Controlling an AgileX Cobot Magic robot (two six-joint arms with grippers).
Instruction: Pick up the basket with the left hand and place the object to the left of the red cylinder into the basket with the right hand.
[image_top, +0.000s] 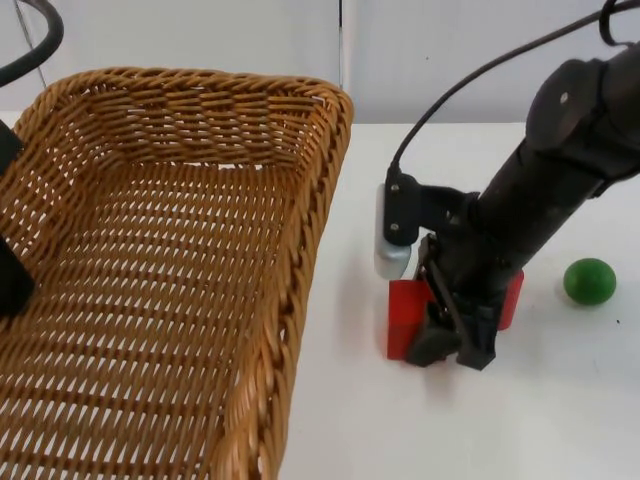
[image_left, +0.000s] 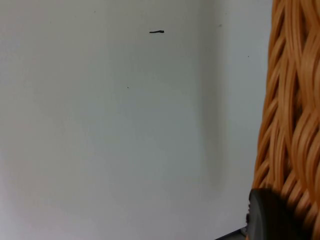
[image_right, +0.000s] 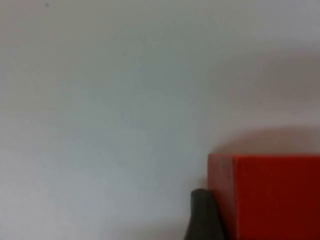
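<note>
The wicker basket (image_top: 170, 270) is taking up the left half of the top view, its woven rim tilting over the white tabletop (image_top: 340, 420), and its braided wall is showing close up in the left wrist view (image_left: 292, 110) with a black fingertip (image_left: 270, 215) lying right against the weave. The left tool (image_top: 12, 275) is sitting at the basket's left rim as a dark shape, and whether it is clenched on the rim I cannot tell from these views. To the right of the basket, the right tool (image_top: 450, 345) is reaching down onto a red block (image_top: 408, 318) — the arm is covering the block's middle, and a red part is also showing past the arm on the far side (image_top: 512, 298); whether that is the same piece or a second red thing I cannot tell. In the right wrist view the red block (image_right: 270, 195) is appearing as a flat-faced, sharp-cornered body with one black fingertip (image_right: 202, 215) standing just beside its edge, touching or nearly so. Whether the right tool is grasping the block cannot be told. A green ball (image_top: 589, 281) is resting on the tabletop, to the right of the arm and apart from it. No writing or label can be read on anything here.
</note>
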